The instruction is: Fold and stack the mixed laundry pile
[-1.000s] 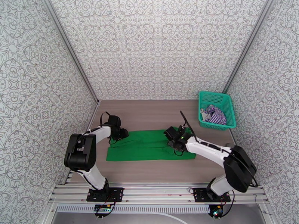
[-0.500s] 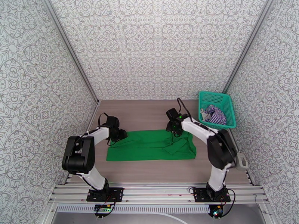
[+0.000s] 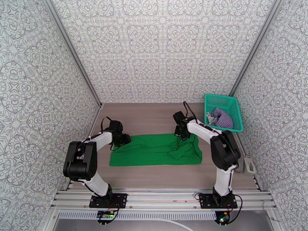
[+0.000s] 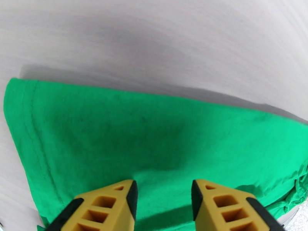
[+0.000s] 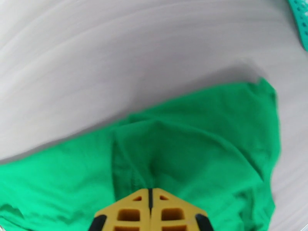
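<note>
A: Moved lately: on the counter [image 3: 154,116], green T-shirt [image 3: 150,151] sits centre; right claw [image 3: 180,131] hopped to its upper-right edge, closed tight.
B: yeah, left claw [image 4: 163,185] half-open at left end. Shirt-folding step; next, lift that edge over.

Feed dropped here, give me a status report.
Left gripper open over shirt's left end. Right gripper shut at its far-right edge. Shirt spread on table, striped top in basket. Nothing in the way.

Right gripper [image 5: 150,192] has its yellow fingers pressed together over the rumpled green T-shirt [image 5: 208,139], teal basket [image 5: 299,14] corner top right.
</note>
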Motion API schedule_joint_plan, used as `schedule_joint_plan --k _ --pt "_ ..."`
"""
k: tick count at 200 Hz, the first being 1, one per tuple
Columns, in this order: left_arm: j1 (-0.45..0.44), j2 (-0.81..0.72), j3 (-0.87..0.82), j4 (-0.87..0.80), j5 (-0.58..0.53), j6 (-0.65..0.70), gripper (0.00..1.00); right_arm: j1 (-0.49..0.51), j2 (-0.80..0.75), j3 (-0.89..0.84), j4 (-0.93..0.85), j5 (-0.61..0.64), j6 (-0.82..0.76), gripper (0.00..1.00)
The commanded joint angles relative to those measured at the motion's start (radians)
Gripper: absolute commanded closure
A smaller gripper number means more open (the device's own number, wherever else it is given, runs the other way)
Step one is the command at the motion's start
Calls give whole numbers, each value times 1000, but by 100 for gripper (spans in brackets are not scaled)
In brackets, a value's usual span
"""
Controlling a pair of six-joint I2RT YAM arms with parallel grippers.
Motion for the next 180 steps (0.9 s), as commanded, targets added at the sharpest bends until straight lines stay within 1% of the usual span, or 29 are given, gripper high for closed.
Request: schedule_joint_plan --k 1,9,15,41,74,81,85,89,94,100,111,135,162,165,180 --pt "6 6 -18 29 23 5 56 -5 -134 -106 38 11 65 100" --pt "6 6 -20 32 24 4 56 -4 -178 -150 56 5 85 100" --pt "5 7 -20 33 51 5 56 -4 -210 -189 73 0 99 100" --pt "6 13 -15 35 53 6 56 -1 -307 -296 100 -20 164 100" --pt "4 15 -18 44 57 2 56 6 -432 -474 186 17 289 100" --pt "3 15 -18 45 59 2 56 6 -448 -505 192 29 303 90" --pt "1 15 -18 45 60 1 56 5 -453 -516 190 35 309 81" --pt "1 14 -18 44 60 2 56 4 -457 -526 184 39 313 74" --pt "0 14 -18 43 60 4 56 5 -460 -532 174 41 313 69" --pt "-1 12 -17 40 60 5 56 4 -462 -537 165 40 309 65" --pt "-2 6 -17 35 58 7 56 5 -469 -543 147 28 292 62" --pt "-1 -26 -19 17 46 12 56 4 -508 -555 100 -25 251 62" --pt "-2 -83 -27 -10 37 22 56 4 -589 -557 13 -70 221 63" --pt "-2 -88 -27 -15 37 23 56 3 -600 -553 2 -78 186 63" --pt "-7 -106 -21 -38 37 38 56 3 -604 -516 -29 -108 150 62"
